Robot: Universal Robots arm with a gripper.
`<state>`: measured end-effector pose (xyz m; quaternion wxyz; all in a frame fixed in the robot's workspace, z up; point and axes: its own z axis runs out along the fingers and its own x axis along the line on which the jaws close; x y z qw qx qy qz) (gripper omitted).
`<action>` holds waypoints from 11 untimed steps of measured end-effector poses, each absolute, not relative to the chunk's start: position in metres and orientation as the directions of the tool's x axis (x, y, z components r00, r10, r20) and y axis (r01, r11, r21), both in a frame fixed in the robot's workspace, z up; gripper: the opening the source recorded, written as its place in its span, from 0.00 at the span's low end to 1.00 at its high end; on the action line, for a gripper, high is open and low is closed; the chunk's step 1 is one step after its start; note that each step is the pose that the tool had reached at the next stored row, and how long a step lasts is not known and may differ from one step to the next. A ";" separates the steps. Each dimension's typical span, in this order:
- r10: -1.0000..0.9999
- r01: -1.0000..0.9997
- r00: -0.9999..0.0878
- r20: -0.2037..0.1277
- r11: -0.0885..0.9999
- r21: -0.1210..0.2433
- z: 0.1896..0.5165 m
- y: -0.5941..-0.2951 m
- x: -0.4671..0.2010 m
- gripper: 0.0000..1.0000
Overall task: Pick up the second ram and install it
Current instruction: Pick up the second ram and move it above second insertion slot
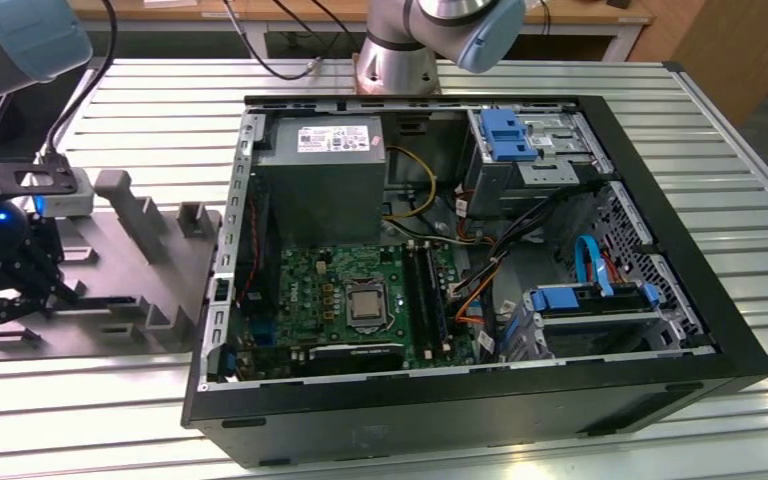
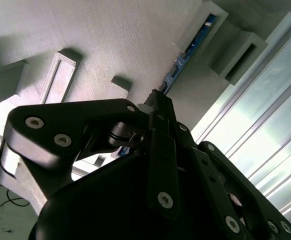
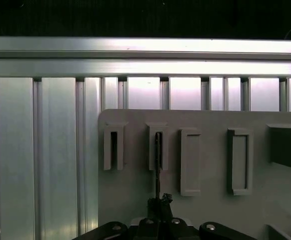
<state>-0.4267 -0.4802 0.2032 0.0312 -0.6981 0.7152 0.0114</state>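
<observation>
The second ram [image 3: 157,165] is a thin dark stick standing on edge in a slot of the grey holder tray [image 3: 210,165]. In the second wrist view the second ram [image 2: 188,52] shows blue-green, running from a tray block down to my fingers. My gripper [image 3: 159,201] sits over the stick's near end, with the fingertips [image 2: 161,107] drawn close together on either side of it, so it looks shut on it. In the exterior view my gripper [image 1: 17,298] hangs low over the holder tray [image 1: 117,250] at the exterior view's left, beside the open computer case [image 1: 464,250].
The case holds a green motherboard [image 1: 357,290] with long memory slots [image 1: 422,285], a grey power supply box [image 1: 320,180], loose cables and blue drive brackets [image 1: 504,135]. Everything stands on a ribbed aluminium table [image 1: 157,90]. Upright tray blocks [image 1: 131,205] rise near my gripper.
</observation>
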 end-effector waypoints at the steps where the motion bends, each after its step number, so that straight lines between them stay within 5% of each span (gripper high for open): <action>1: -0.998 -0.999 -0.023 -0.060 0.025 -0.027 0.203 -0.480 -0.427 0.11; 11: -0.998 -0.999 -0.023 -0.060 0.025 -0.027 0.216 -0.480 -0.427 0.11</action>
